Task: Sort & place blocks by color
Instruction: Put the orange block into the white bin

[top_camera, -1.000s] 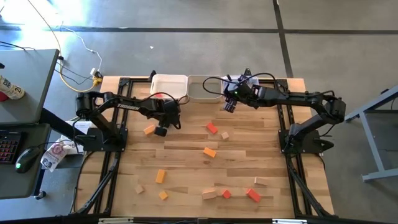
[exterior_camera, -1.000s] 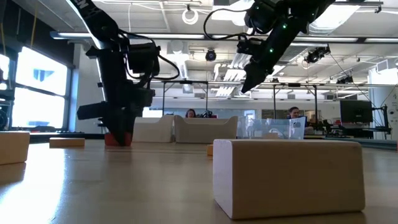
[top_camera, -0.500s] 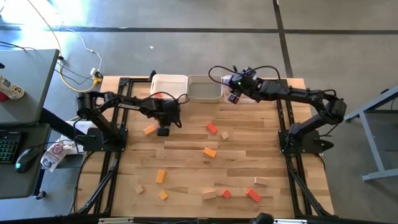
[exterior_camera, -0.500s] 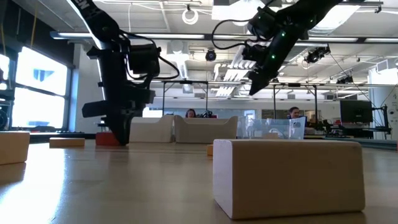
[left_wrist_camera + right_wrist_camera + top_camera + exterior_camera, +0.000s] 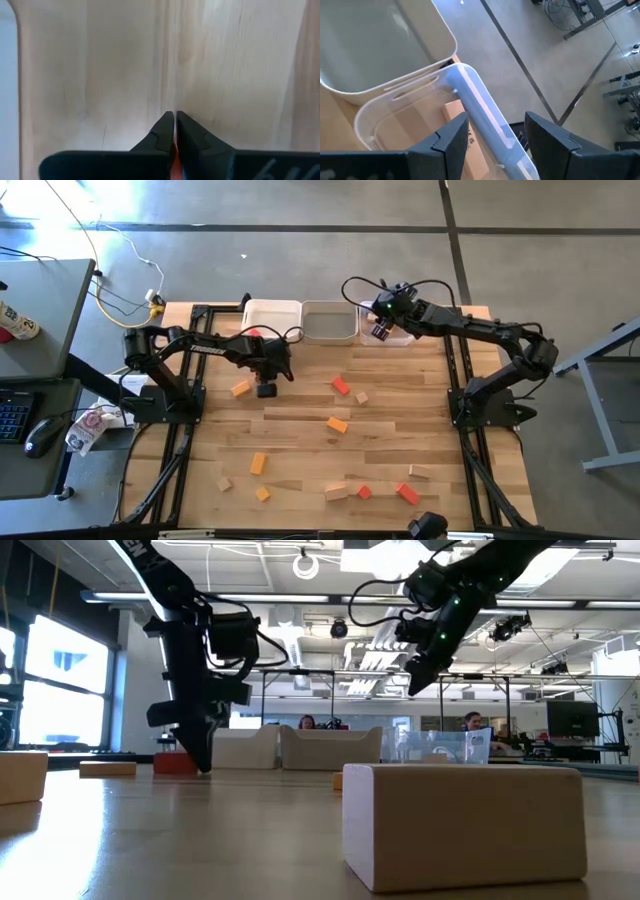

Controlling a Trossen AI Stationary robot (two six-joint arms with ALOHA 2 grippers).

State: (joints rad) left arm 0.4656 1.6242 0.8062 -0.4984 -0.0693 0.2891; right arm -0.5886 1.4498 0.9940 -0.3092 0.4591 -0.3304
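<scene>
The left gripper (image 5: 265, 389), fingers pinched together on bare wood, has missed the red block (image 5: 173, 763) just beside it, while the right gripper (image 5: 381, 331), half-parted and empty, hangs over the clear bin (image 5: 475, 120) holding a pale block (image 5: 456, 111).

text: TROSSEN on the left arm | labels: none | distant signs possibly too blurred

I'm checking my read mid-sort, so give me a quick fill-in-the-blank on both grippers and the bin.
1. The left gripper, low over the table, is ___.
2. The right gripper hangs above the clear bin with its fingers ___.
3. The block inside that bin is ___ wood.

Missing words: shut; open; pale.
</scene>
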